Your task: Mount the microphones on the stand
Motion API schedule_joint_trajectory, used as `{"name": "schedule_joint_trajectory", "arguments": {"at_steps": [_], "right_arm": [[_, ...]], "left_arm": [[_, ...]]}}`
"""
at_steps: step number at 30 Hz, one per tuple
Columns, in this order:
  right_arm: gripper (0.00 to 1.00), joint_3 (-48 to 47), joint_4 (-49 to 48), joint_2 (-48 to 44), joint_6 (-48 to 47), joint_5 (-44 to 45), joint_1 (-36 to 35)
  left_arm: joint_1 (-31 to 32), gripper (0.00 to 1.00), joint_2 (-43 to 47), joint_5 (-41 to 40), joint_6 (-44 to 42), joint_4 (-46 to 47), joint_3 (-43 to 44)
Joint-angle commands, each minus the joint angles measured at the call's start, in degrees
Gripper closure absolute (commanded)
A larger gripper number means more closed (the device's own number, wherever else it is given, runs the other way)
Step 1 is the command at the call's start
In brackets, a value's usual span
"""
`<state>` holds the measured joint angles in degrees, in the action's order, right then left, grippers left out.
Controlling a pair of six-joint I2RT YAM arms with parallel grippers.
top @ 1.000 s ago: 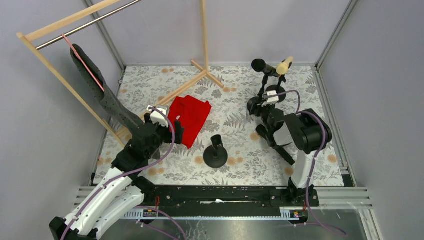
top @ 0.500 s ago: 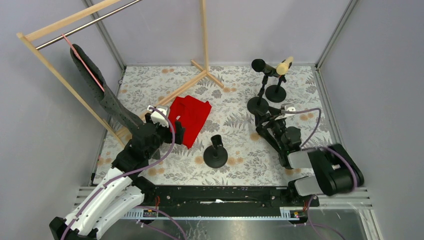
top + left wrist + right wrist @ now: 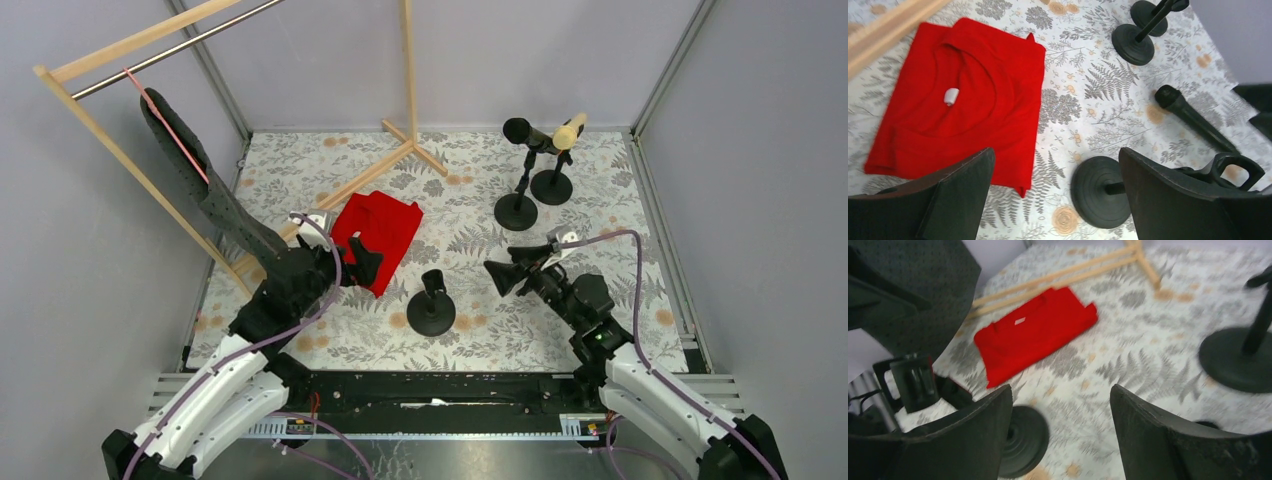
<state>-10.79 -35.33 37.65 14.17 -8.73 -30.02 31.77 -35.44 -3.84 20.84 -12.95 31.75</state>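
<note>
Robot lab cell: grey walls, aluminium frame.

Plain grey walls surround a fern-patterned tabletop; a wooden clothes rack stands at ten o'clock.

The worktop is covered in a pale sheet printed with grey ferns and orange flowers. A folded red shirt lies flat left of centre, with a white tag at its collar. The wooden feet of a rack rest on the far left part, one beam just beside the shirt. A round black stand base sits near the front, middle. A second base and a third base sit close together, far right. A black microphone lies right of the front one.
</note>
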Motion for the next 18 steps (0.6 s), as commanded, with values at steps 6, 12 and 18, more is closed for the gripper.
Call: {"name": "schedule_joint_trajectory", "arguments": {"at_steps": [6, 12, 18], "right_arm": [[0.31, -5.72, 10.85, 10.41, 7.91, 7.26, -10.09], [0.35, -1.61, -6.66, 20.06, 1.89, -1.51, -15.31], [0.32, 2.56, -33.57, 33.73, -0.69, -10.49, -16.31]], "left_arm": [[7.65, 0.05, 6.87, -5.94, 16.91, 3.99, -11.00], [21.39, 0.06, 6.30, -17.26, 20.48, 4.41, -14.13], [26.96, 0.05, 3.48, -22.47, 20.18, 6.67, -12.73]]}}
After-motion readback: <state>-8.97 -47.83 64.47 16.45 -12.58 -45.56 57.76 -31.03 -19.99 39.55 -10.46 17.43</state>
